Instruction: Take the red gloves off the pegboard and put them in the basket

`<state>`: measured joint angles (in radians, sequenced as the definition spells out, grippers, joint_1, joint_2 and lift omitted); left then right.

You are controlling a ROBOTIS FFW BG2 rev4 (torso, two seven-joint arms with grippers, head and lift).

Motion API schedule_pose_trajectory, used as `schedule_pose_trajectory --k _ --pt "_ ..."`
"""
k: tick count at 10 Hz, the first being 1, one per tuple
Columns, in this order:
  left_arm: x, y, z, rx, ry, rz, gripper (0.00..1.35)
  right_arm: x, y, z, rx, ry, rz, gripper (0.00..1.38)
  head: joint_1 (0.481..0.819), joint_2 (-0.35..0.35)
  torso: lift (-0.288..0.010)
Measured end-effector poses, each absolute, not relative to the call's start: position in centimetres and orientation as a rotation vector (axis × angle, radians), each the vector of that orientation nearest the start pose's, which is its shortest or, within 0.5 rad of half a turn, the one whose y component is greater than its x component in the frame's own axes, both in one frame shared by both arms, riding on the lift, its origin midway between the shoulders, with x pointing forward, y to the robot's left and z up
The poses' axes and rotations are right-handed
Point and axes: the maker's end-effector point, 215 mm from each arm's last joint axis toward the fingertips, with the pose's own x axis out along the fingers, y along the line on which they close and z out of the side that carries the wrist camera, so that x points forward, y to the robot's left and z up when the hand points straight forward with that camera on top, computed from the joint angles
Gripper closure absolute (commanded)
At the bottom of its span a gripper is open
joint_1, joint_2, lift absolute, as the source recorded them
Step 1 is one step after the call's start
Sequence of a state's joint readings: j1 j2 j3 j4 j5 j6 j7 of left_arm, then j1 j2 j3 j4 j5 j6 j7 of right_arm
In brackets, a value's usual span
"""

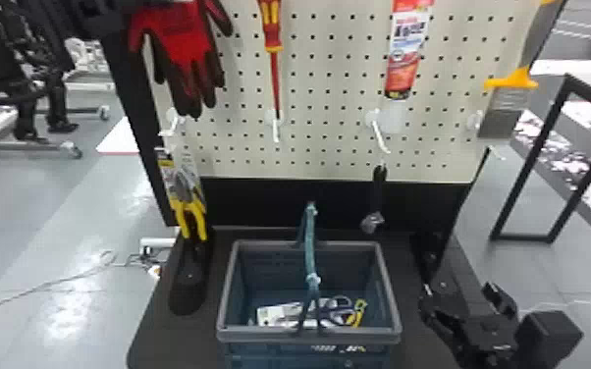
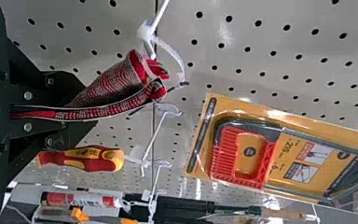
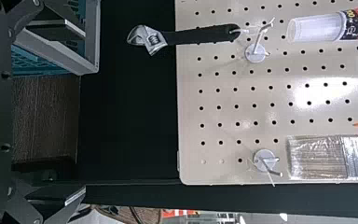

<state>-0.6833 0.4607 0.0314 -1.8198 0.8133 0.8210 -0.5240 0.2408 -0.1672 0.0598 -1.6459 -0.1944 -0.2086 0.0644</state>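
Above the tabletop (image 1: 181, 343), the pegboard (image 1: 329, 98) has the red gloves (image 1: 186, 49) hanging at its left side, so neither half of the task looks complete: the gloves have yet to leave their hook and go into the basket (image 1: 260, 335). The basket sits on the tabletop in front of the board, its handle raised over the opening; inside lie a pale packet (image 1: 272, 316) and a small yellow piece (image 1: 358, 314). The left end effector (image 2: 90, 105) pinches the gloves, so grasping seems achieved. The right end effector (image 3: 85, 113), beside the basket, is spread and empty. A thin white tie (image 2: 175, 58) links the gloves to the hook.
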Motion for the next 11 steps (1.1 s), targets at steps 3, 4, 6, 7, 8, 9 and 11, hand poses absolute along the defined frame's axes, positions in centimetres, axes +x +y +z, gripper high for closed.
schedule_pose_trajectory --k 3,4,6,7,8,9,11 --pt "59.5 19.4 6.2 -0.132 -0.222 -0.7 1.21 51.2 -23.1 -37.2 0.046 -0.031 0.128 0.14 0.549 0.0 -0.1" --pt "59.2 19.9 6.0 -0.157 -0.239 -0.686 1.21 51.1 -23.1 -37.2 0.047 -0.031 0.128 0.14 0.549 0.0 -0.1" --pt "59.0 21.2 4.2 -0.247 -0.25 -0.663 1.21 51.2 -23.1 -37.1 0.046 -0.032 0.128 0.14 0.549 0.0 -0.1" --pt "58.9 21.8 3.5 -0.294 -0.265 -0.652 1.21 51.2 -23.1 -37.1 0.046 -0.032 0.128 0.14 0.549 0.0 -0.1" --pt "59.0 22.0 2.5 -0.339 -0.27 -0.643 1.21 51.2 -23.1 -37.1 0.046 -0.032 0.128 0.14 0.549 0.0 -0.1" --pt "59.2 22.0 1.4 -0.383 -0.269 -0.643 1.21 51.2 -23.1 -37.2 0.046 -0.032 0.128 0.14 0.549 0.0 -0.1" --pt "59.5 21.0 -0.6 -0.448 -0.261 -0.672 1.21 51.1 -23.1 -37.2 0.047 -0.031 0.128 0.14 0.549 0.0 -0.1"
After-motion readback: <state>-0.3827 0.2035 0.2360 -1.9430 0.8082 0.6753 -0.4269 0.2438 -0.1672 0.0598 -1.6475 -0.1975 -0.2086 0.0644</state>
